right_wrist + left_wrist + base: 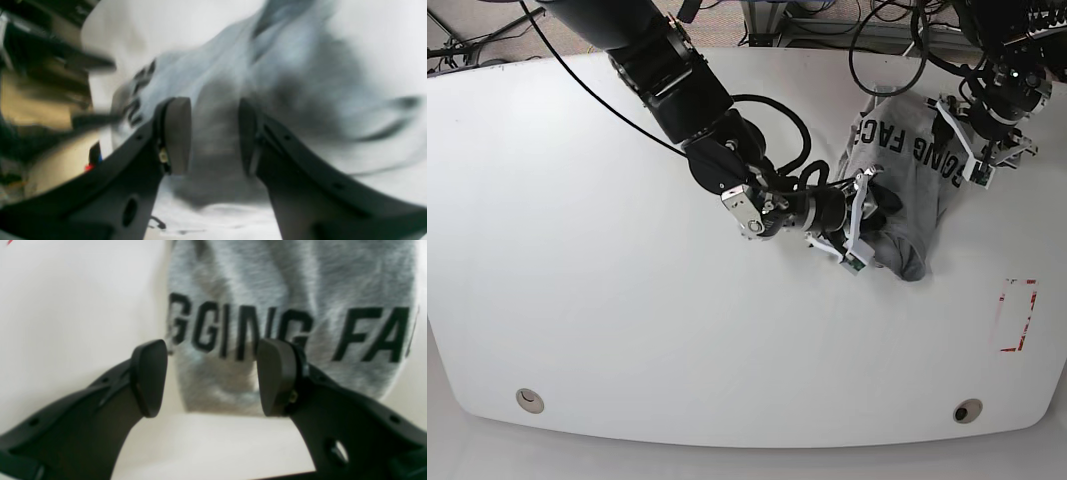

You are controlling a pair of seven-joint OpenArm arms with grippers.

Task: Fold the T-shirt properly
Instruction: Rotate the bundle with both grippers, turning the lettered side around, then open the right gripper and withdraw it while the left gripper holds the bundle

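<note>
Grey heather cotton is what I'm watching: the T-shirt (897,190) sits bunched in a lumpy heap at the far right of the white table (577,250), nowhere near flat, black lettering (287,330) creased across it.

Going left to right in the base view: first my right gripper (859,228), reaching in well above the table at the heap's left edge. On its wrist camera the jaws stand parted with grey cloth showing between them, but the picture is smeared and I cannot tell whether any fabric is actually pinched.

Further right, my left gripper (211,376) hovers at the shirt's far edge, jaws spread wide and holding nothing, the hem visible just beyond the pads.

Risks as I judge them: closing on this wad could catch several layers at once, so a lift drags the whole bundle instead of one edge. The heap lies near the table's far side, so a careless pull might slide it off. Cables (867,60) hang close behind it too.
</note>
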